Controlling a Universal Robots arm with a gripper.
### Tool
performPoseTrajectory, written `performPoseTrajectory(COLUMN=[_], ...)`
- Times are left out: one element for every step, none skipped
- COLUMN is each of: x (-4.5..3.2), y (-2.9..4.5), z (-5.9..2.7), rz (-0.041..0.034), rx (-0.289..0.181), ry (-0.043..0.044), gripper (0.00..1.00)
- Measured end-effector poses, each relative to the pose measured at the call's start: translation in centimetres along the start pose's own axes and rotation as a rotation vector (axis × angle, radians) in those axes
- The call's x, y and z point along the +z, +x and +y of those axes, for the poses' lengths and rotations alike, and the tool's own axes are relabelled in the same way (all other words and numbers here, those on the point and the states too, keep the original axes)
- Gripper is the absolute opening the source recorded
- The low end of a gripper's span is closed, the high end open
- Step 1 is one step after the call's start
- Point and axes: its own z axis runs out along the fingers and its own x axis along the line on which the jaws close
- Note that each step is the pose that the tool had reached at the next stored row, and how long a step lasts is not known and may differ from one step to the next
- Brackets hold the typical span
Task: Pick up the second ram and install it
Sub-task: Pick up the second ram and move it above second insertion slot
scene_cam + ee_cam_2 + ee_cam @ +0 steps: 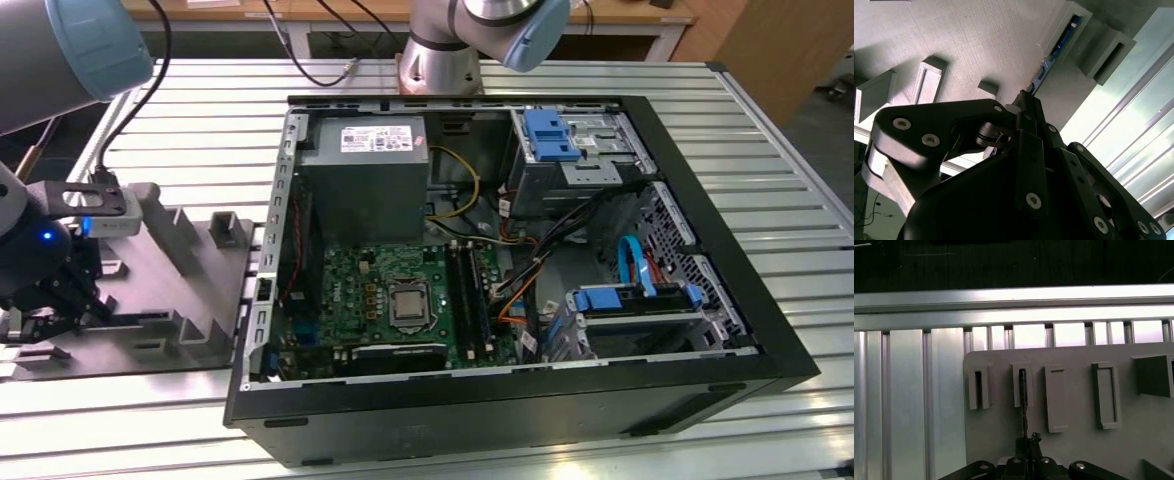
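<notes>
We find the hand [47, 318] low over the grey holder plate [147, 355], which lies flat on the slatted metal surface [174, 110]. In the exterior view, the plate sits just beside the open computer case [534, 405], on the exterior view's left of it.

In both wrist views the hand's fingers [1029, 145] are drawn almost together, and the second ram [1056, 50] runs straight out from between their tips. As far as we can see, they are clamped on the strip's near end.

The second ram [1023, 400] stands on edge on the plate, so in the first wrist view it shows as a thin dark line. Its far end sits in one of the plate's raised slotted blocks [1022, 371], and its near end meets the hand [1026, 441]. In the second wrist view we see its blue face with small parts along it. There its far end lies in one raised grey block, with another beside it at the plate's edge, next to the bright slats of the surface [1134, 115].

Other raised blocks [1056, 397] stand in a row on the plate beside the one holding the strip.

Away from the plate, inside the case, the green motherboard [387, 290] lies flat with its long black slots [470, 285] showing.
</notes>
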Motion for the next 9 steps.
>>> performPoseTrajectory(x=[0.0,0.0,0.0,0.0,0.0,0.0,0.0,0.0,0.0], y=[0.0,0.0,0.0,0.0,0.0,0.0,0.0,0.0,0.0], z=[0.0,0.0,0.0,0.0,0.0,0.0,0.0,0.0,0.0], rz=[0.0,0.0,0.0,0.0,0.0,0.0001,0.0,0.0,0.0001], rx=[0.0,0.0,-0.001,-0.001,-0.001,-0.001,-0.002,-0.002,-0.002], ry=[-0.0001,0.0,0.0,-0.0001,0.0,-0.0001,-0.0001,0.0,-0.0001], gripper=[0.13,0.12,0.12,0.12,0.12,0.12,0.12,0.12,0.12])
